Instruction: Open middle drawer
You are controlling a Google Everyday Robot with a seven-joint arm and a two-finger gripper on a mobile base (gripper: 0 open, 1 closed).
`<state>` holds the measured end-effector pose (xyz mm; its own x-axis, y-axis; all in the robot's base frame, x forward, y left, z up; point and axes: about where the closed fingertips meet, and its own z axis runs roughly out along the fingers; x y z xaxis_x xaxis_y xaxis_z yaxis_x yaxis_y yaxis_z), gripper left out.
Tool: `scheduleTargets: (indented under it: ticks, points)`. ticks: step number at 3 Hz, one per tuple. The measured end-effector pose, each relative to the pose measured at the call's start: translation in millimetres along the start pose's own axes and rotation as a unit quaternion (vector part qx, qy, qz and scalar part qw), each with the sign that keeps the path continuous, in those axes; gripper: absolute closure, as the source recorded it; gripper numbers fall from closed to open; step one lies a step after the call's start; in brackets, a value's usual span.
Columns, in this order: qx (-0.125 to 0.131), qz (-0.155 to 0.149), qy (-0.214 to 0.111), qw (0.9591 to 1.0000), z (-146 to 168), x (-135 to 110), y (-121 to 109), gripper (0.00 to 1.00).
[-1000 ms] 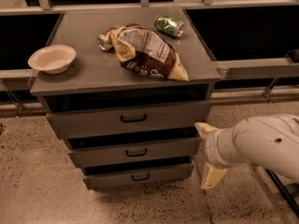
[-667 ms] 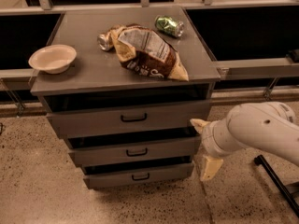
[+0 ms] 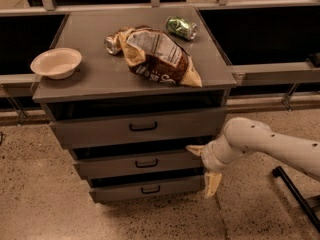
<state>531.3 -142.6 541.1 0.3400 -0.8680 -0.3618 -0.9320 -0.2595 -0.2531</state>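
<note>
Jaws spread apart, gripping nothing. Gripper sits at the right end of the middle drawer, one finger by its top corner, the other beside the bottom drawer; can't tell if touching. Middle drawer: second of three under the tabletop. On top: chip bag, bowl, green can, silver can.

the middle drawer is a wide grey metal front with a small black bar handle at its centre, sitting second in the stack between the taller top drawer and the narrower bottom drawer. it looks pushed in, level, with a dark gap above it. the pincer hangs at its right end, fingers spread
</note>
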Motion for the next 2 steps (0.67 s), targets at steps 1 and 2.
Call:
scheduleTargets:
  ticks: [1,2]
  points:
    - [-0.040,0.001,-0.031,0.9987,51,16,20,0.00]
    - [-0.044,0.014,-0.035,0.9983,82,29,20,0.00]
